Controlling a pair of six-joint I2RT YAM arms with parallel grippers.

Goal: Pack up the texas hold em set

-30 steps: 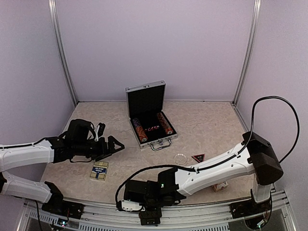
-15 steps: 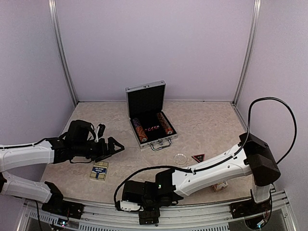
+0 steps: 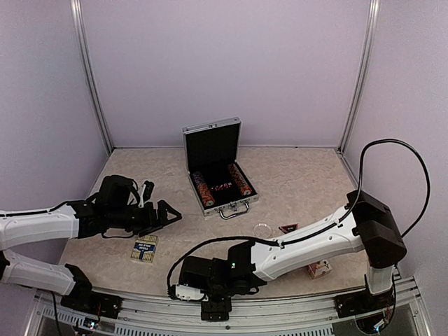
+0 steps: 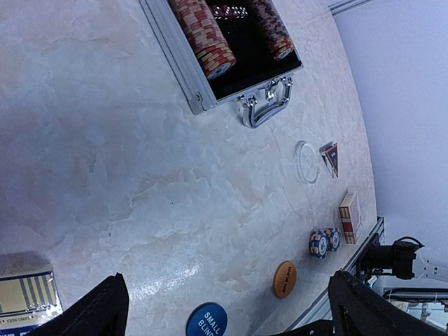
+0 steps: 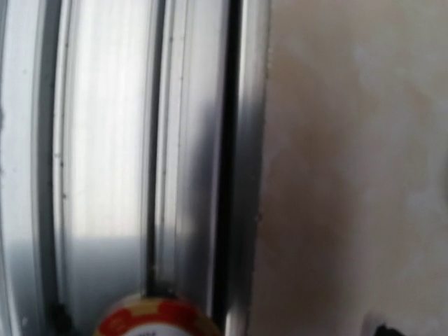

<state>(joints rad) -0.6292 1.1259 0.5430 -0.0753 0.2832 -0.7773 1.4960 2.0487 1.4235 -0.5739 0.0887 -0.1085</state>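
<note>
Jaws on the left arm (image 3: 42, 227) are spread wide with nothing between them, hovering over the desk (image 3: 308, 182) at its 9 o'clock side. The left wrist view shows both fingers (image 4: 105, 311) far apart. The jaws on the right arm (image 3: 315, 245) are wide open. That arm stretches low across to the near edge at 6 o'clock, and its wrist view shows only a metal rail (image 5: 112, 175), a strip of desk and the top of a red-and-gold chip (image 5: 150, 318).

The silver briefcase (image 3: 212, 143) stands open at 12 o'clock with its lid upright. Two rows of striped chips (image 3: 203, 189) lie in its black base, and the metal handle (image 3: 233, 208) faces the arms. A blue-and-yellow deck (image 3: 144, 248) lies flat at 8 o'clock, near the left jaws. A reddish deck (image 3: 320, 269) lies at 4 o'clock, partly behind the right arm.

Toward 4 o'clock from the handle lie a clear disc (image 3: 262, 229) and, just beside it, a dark triangle (image 3: 288, 228). The left wrist view also shows a blue disc (image 4: 206, 320), an orange disc (image 4: 284, 278) and two loose chips (image 4: 323, 241) by the near edge.
</note>
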